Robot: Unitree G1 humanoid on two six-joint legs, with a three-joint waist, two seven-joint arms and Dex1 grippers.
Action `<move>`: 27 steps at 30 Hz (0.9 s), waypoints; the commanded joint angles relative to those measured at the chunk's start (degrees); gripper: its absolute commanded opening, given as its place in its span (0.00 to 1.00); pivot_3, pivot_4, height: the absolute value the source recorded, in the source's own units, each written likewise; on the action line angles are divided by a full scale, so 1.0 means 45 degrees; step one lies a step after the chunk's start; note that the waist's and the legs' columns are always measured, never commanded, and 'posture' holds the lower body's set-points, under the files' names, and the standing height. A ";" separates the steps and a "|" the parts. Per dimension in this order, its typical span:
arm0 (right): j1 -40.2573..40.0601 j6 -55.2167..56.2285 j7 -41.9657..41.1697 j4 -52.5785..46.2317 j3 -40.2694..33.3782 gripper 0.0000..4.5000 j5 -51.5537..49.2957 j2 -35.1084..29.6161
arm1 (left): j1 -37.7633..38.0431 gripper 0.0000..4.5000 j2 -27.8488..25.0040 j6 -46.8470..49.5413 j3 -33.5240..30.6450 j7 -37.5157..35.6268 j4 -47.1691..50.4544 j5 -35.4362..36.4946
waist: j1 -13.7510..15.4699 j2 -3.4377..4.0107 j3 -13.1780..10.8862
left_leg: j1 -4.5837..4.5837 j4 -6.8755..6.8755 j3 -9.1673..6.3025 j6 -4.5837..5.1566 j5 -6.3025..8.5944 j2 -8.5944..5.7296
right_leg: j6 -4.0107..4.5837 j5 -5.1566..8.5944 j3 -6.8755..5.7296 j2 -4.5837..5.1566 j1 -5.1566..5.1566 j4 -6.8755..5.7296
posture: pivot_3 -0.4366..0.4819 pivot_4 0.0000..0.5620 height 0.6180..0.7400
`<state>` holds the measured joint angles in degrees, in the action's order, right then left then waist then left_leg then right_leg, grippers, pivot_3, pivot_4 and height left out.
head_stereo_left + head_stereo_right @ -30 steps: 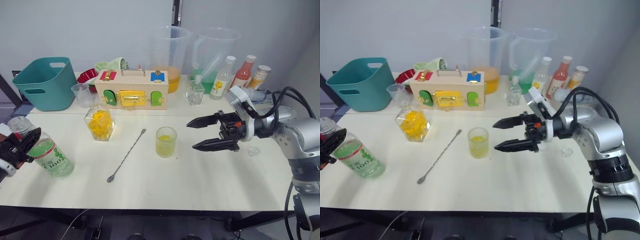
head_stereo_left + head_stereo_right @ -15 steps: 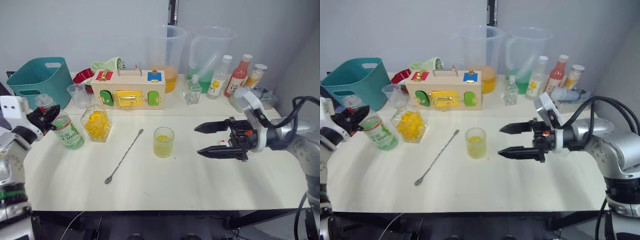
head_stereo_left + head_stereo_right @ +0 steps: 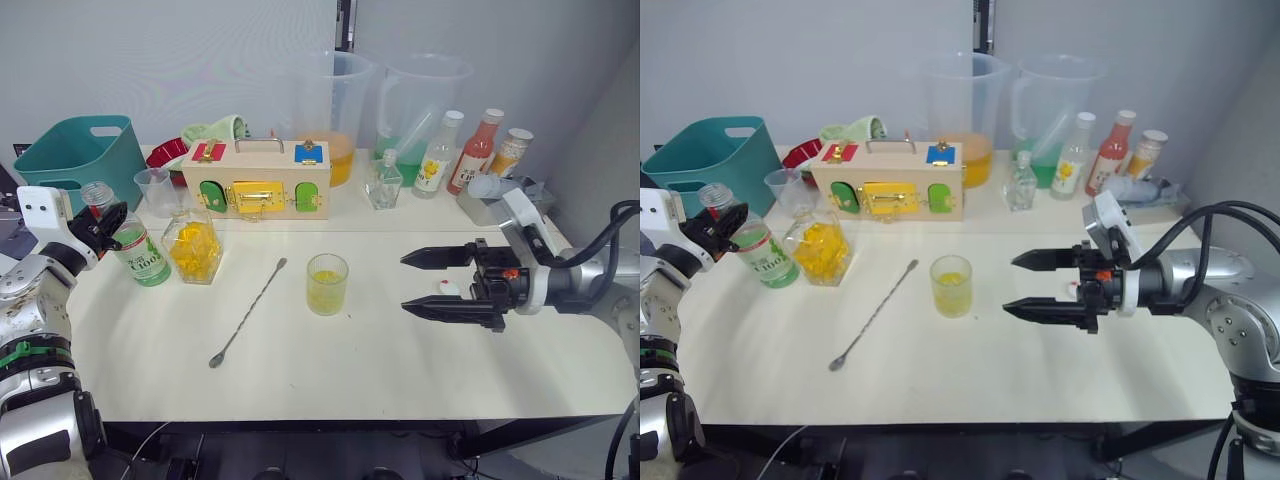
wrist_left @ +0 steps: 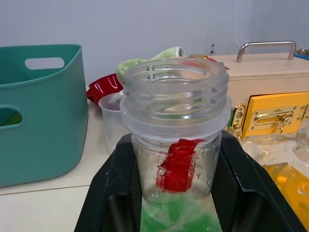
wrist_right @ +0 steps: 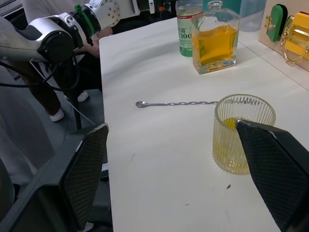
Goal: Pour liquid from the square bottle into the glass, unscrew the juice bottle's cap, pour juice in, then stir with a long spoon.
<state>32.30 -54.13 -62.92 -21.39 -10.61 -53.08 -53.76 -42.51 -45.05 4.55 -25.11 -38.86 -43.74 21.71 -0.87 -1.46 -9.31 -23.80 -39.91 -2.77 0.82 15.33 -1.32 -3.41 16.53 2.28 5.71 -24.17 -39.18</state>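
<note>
Holding the juice bottle (image 3: 137,252) by its neck, the left gripper (image 3: 103,224) has its two black fingers closed around the clear plastic just below the open threads — the left wrist view shows the mouth bare, with green juice low in the body. The bottle stands near the left end of the table (image 3: 330,370), just beside the square bottle (image 3: 194,247) with its yellow liquid. The cap (image 3: 440,288) appears to be the small white disc lying on the table between the fingers of the right gripper (image 3: 434,282), which hangs wide open and empty, well to the right of the glass (image 3: 327,284).

The glass is more than half full of yellow liquid, so both pours look done and the uncapping too; the step in hand is judged to be setting the juice bottle back down on the table. The next move calls for opening the left gripper and letting go of the bottle where it stands. The long spoon (image 3: 250,311) lies untouched on the table between the square bottle and the glass — stirring comes last.
</note>
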 commanded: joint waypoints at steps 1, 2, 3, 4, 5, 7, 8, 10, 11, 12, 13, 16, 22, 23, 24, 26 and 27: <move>0.0022 0.0200 0.0064 -0.0216 -0.0452 0.99 -0.0195 -0.0193 | 0.0270 0.33 -0.0145 -0.0036 -0.0180 0.0062 0.0246 0.0046 | -0.0008 0.0002 0.0001 | 0.0000 0.0000 0.0001 0.0000 0.0000 0.0000 | 0.0000 0.0000 0.0001 0.0000 -0.0001 -0.0001 | 0.48 0.27 1.00; 0.0051 0.0234 0.0049 -0.0181 -0.0414 0.99 -0.0170 -0.0188 | 0.0384 0.33 -0.0142 -0.0007 -0.0199 0.0056 0.0373 0.0072 | -0.0009 0.0002 0.0001 | 0.0001 0.0000 0.0001 0.0000 0.0000 0.0001 | 0.0000 0.0000 0.0002 0.0000 -0.0001 -0.0002 | 0.48 0.27 1.00; 0.0080 0.0265 0.0030 -0.0149 -0.0380 0.99 -0.0146 -0.0178 | 0.0499 0.33 -0.0141 0.0036 -0.0226 0.0058 0.0521 0.0108 | -0.0011 0.0002 0.0001 | 0.0003 0.0001 0.0001 0.0000 0.0000 0.0002 | 0.0000 0.0000 0.0001 0.0000 -0.0002 -0.0006 | 0.48 0.27 1.00; 0.0104 0.0288 0.0014 -0.0122 -0.0350 0.99 -0.0129 -0.0171 | 0.0582 0.33 -0.0140 0.0082 -0.0253 0.0072 0.0645 0.0147 | -0.0012 0.0002 0.0001 | 0.0003 0.0001 0.0001 0.0000 0.0000 0.0003 | 0.0000 0.0000 0.0002 -0.0001 -0.0001 -0.0005 | 0.48 0.27 1.00; 0.0130 0.0314 -0.0004 -0.0100 -0.0318 0.99 -0.0112 -0.0160 | 0.0654 0.33 -0.0141 0.0135 -0.0276 0.0095 0.0761 0.0191 | -0.0013 0.0002 0.0001 | 0.0003 0.0001 0.0001 0.0000 0.0000 0.0003 | 0.0000 0.0000 0.0003 -0.0001 -0.0002 -0.0006 | 0.48 0.27 1.00; 0.0168 0.0376 -0.0034 -0.0059 -0.0245 1.00 -0.0073 -0.0137 | 0.0748 0.42 -0.0141 0.0211 -0.0316 0.0139 0.0944 0.0263 | -0.0017 0.0002 0.0001 | 0.0003 0.0002 0.0001 0.0000 0.0000 0.0004 | 0.0000 0.0000 0.0002 -0.0003 -0.0002 -0.0005 | 0.48 0.27 1.00; 0.0192 0.0415 -0.0055 -0.0031 -0.0197 1.00 -0.0051 -0.0118 | 0.0779 0.53 -0.0148 0.0236 -0.0340 0.0147 0.1023 0.0292 | -0.0020 0.0002 0.0001 | 0.0003 0.0002 0.0001 0.0000 0.0000 0.0005 | 0.0000 0.0000 0.0002 -0.0004 -0.0002 -0.0005 | 0.48 0.27 1.00; 0.0228 0.0469 -0.0079 0.0019 -0.0127 1.00 -0.0026 -0.0098 | 0.0808 0.68 -0.0163 0.0274 -0.0362 0.0169 0.1115 0.0303 | -0.0028 0.0002 0.0001 | 0.0003 0.0003 0.0001 0.0000 0.0000 0.0005 | 0.0000 0.0000 0.0004 -0.0004 -0.0003 -0.0004 | 0.48 0.27 1.00; 0.0246 0.0497 -0.0094 0.0042 -0.0095 1.00 -0.0019 -0.0093 | 0.0803 0.75 -0.0190 0.0306 -0.0378 0.0174 0.1166 0.0316 | -0.0031 0.0002 0.0001 | 0.0003 0.0003 0.0002 0.0000 0.0000 0.0006 | 0.0000 0.0000 0.0004 -0.0005 -0.0005 -0.0004 | 0.48 0.27 1.00; 0.0264 0.0519 -0.0106 0.0064 -0.0067 1.00 -0.0016 -0.0088 | 0.0788 0.82 -0.0216 0.0337 -0.0407 0.0174 0.1226 0.0346 | -0.0032 0.0002 0.0001 | 0.0003 0.0003 0.0002 0.0000 0.0000 0.0008 | 0.0000 0.0000 0.0003 -0.0007 -0.0005 -0.0004 | 0.48 0.27 1.00; 0.0279 0.0547 -0.0122 0.0084 -0.0036 1.00 -0.0003 -0.0082 | 0.0771 0.90 -0.0256 0.0383 -0.0443 0.0178 0.1307 0.0381 | -0.0030 0.0001 0.0001 | 0.0002 0.0002 0.0001 0.0000 0.0000 0.0009 | 0.0000 0.0000 0.0002 -0.0008 -0.0005 -0.0004 | 0.48 0.27 1.00; 0.0333 0.0600 -0.0164 0.0133 0.0044 1.00 0.0031 -0.0060 | 0.0676 1.00 -0.0325 0.0421 -0.0633 0.0133 0.1619 0.0607 | -0.0028 0.0001 0.0001 | 0.0002 0.0001 0.0000 0.0000 0.0000 0.0008 | 0.0000 0.0000 0.0002 -0.0007 -0.0002 -0.0002 | 0.48 0.27 1.00; 0.0449 0.0682 -0.0254 0.0262 0.0144 1.00 0.0075 -0.0019 | 0.0327 1.00 -0.0412 0.0330 -0.1277 -0.0163 0.2560 0.1470 | -0.0004 0.0001 0.0001 | 0.0001 0.0000 -0.0002 0.0000 0.0000 0.0012 | 0.0000 0.0000 0.0003 -0.0002 0.0000 0.0000 | 0.48 0.27 1.00; 0.0484 0.0703 -0.0276 0.0302 0.0164 1.00 0.0080 -0.0011 | 0.0187 1.00 -0.0433 0.0358 -0.1400 -0.0214 0.2839 0.1690 | -0.0002 0.0001 0.0000 | 0.0000 0.0000 -0.0001 0.0000 0.0000 0.0014 | 0.0000 0.0000 0.0003 -0.0002 -0.0002 0.0001 | 0.48 0.27 1.00; 0.0508 0.0719 -0.0294 0.0334 0.0179 1.00 0.0088 -0.0003 | 0.0106 1.00 -0.0441 0.0390 -0.1459 -0.0226 0.3012 0.1823 | 0.0002 0.0000 0.0000 | 0.0000 0.0000 -0.0002 0.0000 0.0000 0.0015 | 0.0000 0.0000 0.0002 -0.0002 -0.0001 0.0000 | 0.48 0.27 1.00; 0.0628 0.0755 -0.0363 0.0433 0.0246 1.00 0.0116 0.0047 | -0.0338 1.00 -0.0672 0.0662 -0.1588 -0.0328 0.3764 0.2243 | 0.0000 0.0000 0.0000 | -0.0001 -0.0001 -0.0003 0.0000 0.0000 0.0017 | 0.0000 0.0000 0.0003 -0.0002 0.0000 0.0001 | 0.48 0.27 1.00; 0.0679 0.0766 -0.0389 0.0474 0.0275 1.00 0.0124 0.0071 | -0.0497 1.00 -0.0801 0.0858 -0.1635 -0.0387 0.4093 0.2458 | -0.0008 -0.0001 -0.0001 | -0.0001 -0.0001 -0.0003 0.0000 0.0000 0.0018 | 0.0000 0.0000 0.0002 -0.0002 0.0001 0.0004 | 0.48 0.27 1.00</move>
<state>34.18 -52.17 -63.90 -18.87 -8.88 -52.47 -53.38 -42.60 -46.22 7.94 -30.73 -39.88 -29.82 30.52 -0.91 -1.46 -9.31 -23.81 -39.92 -2.77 0.82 15.34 -1.25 -3.41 16.53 2.30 5.69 -24.17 -39.16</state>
